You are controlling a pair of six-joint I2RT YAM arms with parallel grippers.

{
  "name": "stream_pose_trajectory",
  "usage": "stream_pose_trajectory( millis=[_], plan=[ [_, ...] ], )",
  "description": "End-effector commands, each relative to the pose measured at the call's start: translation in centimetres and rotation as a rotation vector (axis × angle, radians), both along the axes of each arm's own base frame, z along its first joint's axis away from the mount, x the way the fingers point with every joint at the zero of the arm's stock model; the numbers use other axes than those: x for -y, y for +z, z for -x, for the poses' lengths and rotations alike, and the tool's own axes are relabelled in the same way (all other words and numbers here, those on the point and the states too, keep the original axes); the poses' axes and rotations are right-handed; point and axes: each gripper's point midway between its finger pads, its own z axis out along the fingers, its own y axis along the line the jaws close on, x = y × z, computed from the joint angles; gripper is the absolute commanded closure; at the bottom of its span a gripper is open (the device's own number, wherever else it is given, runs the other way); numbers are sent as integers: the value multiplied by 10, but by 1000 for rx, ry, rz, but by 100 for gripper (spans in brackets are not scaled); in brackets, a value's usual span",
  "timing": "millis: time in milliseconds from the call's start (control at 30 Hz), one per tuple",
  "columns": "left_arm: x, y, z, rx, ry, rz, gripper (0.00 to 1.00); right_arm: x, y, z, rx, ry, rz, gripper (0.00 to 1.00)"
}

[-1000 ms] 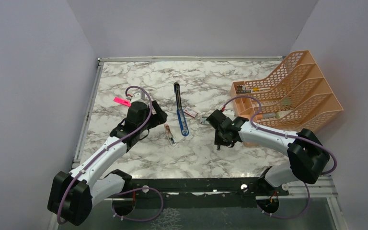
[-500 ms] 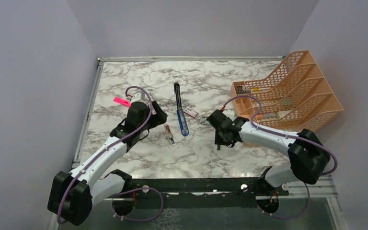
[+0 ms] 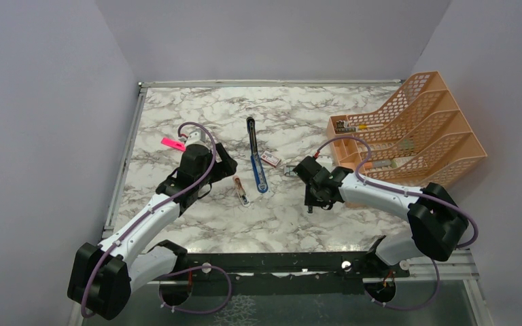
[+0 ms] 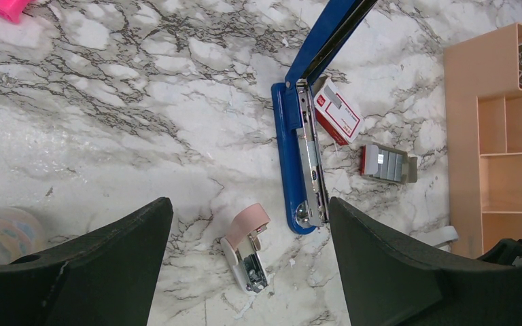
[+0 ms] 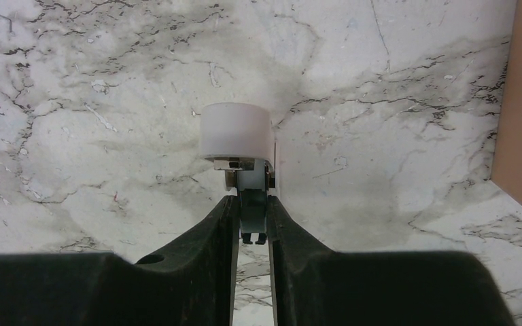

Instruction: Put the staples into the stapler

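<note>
My left fingers (image 4: 109, 258) were spread wide with nothing in them, hung over the table (image 4: 143, 122) so that the blue stapler (image 4: 287, 156) lay in the gap ahead of them. It was folded open with its silver rail up, which I judged left it ready for loading. The staples (image 4: 383, 164), a grey block in an open tray, lay past the stapler, outside the tip nearer the orange rack (image 4: 462, 136). The red-and-white box (image 4: 337, 113) sat between them, right against the rail. A small pink-and-metal tool (image 4: 248, 244) lay closer, between my tips. My right fingers (image 5: 217, 244) were pinched nearly closed on the metal tail of a white-capped piece (image 5: 236, 132); whether it rested on the marble I could not tell. Only that wrist's camera showed the grip; overhead it was too small to make out, but that view alone showed both arms flanking the stapler.
</note>
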Motion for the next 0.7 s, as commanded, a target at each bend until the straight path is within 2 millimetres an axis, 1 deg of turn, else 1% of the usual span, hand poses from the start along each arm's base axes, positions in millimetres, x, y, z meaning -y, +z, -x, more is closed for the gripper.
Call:
stream_pose_trajectory(
  millis=[0,167,333,400,500,600,667],
  plan=[
    [2,5,-1,17,-9,17,15,2,-9,1,-1,1,15,73],
    [2,5,0,16,-9,16,15,1,-6,1,0,4,9,66],
    [2,6,-1,19,-9,17,15,-3,14,-7,43,4,-11,60],
    [2,8,-2,24,-10,17,15,-4,27,-14,77,10,-14,59],
    [2,11,-3,30,-11,14,15,-9,52,-29,150,28,-20,58],
    [1,13,-5,36,-7,5,15,-18,80,-47,233,72,-23,61],
    [0,14,-6,38,-4,0,15,-27,96,-60,281,105,-22,65]
  ],
)
